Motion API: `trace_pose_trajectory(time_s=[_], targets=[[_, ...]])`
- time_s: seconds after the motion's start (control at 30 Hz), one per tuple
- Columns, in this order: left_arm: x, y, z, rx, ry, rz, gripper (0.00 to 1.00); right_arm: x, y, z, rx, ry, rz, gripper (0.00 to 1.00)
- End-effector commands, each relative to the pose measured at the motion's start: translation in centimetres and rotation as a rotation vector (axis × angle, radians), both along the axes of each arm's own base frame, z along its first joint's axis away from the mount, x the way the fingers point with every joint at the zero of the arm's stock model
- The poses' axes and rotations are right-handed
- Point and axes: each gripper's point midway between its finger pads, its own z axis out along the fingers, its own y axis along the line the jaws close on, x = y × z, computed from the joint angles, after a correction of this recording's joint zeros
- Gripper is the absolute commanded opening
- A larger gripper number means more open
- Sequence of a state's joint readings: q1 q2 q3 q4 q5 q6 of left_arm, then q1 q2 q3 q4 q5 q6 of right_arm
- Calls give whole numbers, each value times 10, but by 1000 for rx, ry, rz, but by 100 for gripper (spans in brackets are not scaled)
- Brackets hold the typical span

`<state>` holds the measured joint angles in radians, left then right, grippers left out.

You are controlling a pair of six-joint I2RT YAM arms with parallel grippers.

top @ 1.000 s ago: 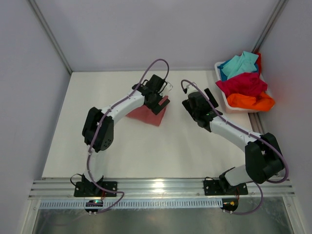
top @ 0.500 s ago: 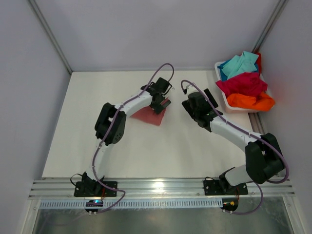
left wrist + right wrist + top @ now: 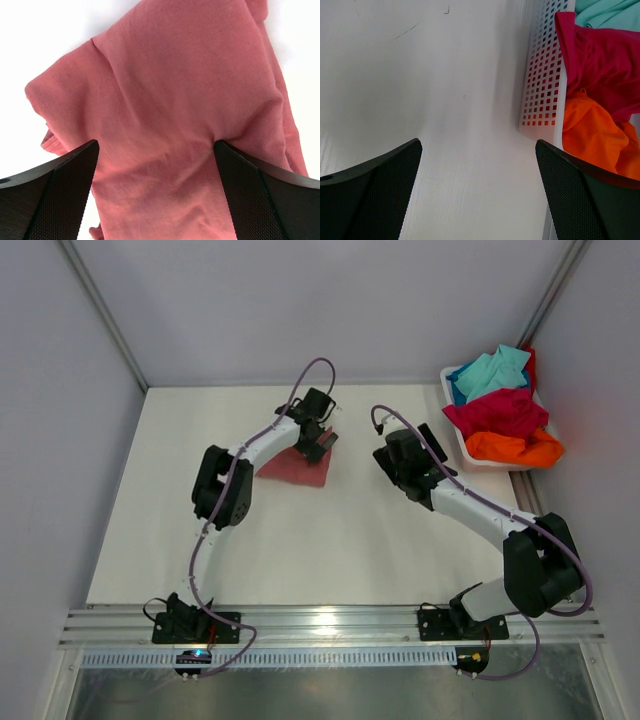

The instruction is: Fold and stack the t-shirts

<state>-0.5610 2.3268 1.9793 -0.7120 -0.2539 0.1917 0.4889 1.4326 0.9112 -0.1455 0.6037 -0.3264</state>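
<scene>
The soft, dusty salmon-pink cloth t-shirt [image 3: 190, 110] is one plain colour with no pattern, and lies on the matt off-white worktop [image 3: 330, 540]. At the worktop's far right corner, the white plastic tub [image 3: 540, 75] has walls pierced with a grid of small square holes. It holds a plain turquoise cloth tee [image 3: 490, 370], a crimson cloth tee [image 3: 498, 412] and a bright orange cloth tee [image 3: 515, 448].

left tool [image 3: 320, 443] | moved back-left over salmon-pink tee [image 3: 297, 469] | tee's right edge drawn leftward
</scene>
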Motion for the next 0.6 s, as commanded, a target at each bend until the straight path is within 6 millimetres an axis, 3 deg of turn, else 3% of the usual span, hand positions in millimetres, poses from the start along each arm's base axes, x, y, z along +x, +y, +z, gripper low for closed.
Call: trace_pose_trajectory(time_s=[0.0,0.3,0.57], targets=[[5,41,-1,23,24,72,99,7,6,26,63,-75,-4,99],[4,99,5,93,43,71,99,7,7,23,63,-66,-7,99],[24,165,12,82,66,173,99,7,6,23,57,-65,-9,99]])
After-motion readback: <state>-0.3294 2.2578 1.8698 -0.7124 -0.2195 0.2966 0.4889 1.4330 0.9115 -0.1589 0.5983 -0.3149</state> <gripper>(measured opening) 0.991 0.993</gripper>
